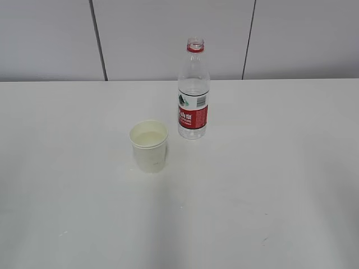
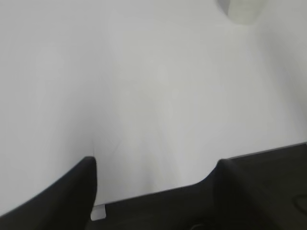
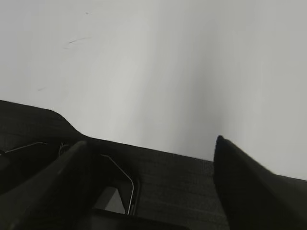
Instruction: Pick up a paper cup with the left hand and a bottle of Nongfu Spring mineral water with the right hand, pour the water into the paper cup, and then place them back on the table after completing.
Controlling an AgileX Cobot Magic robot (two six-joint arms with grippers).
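A white paper cup [image 1: 149, 145] stands upright near the middle of the white table [image 1: 269, 185]. A clear water bottle [image 1: 193, 89] with a red label and no cap stands upright just behind and to the right of the cup. Neither arm shows in the exterior view. In the left wrist view my left gripper [image 2: 154, 163] is open and empty, well above the table's near edge, with the cup [image 2: 242, 10] far ahead at the top right. In the right wrist view my right gripper [image 3: 151, 141] is open and empty over bare table; the bottle is out of that view.
A grey panelled wall [image 1: 168, 33] runs along the table's far edge. A black surface [image 2: 268, 191] borders the table's near edge under both grippers and also shows in the right wrist view [image 3: 182, 187]. Faint dark scuffs [image 3: 74, 42] mark the tabletop.
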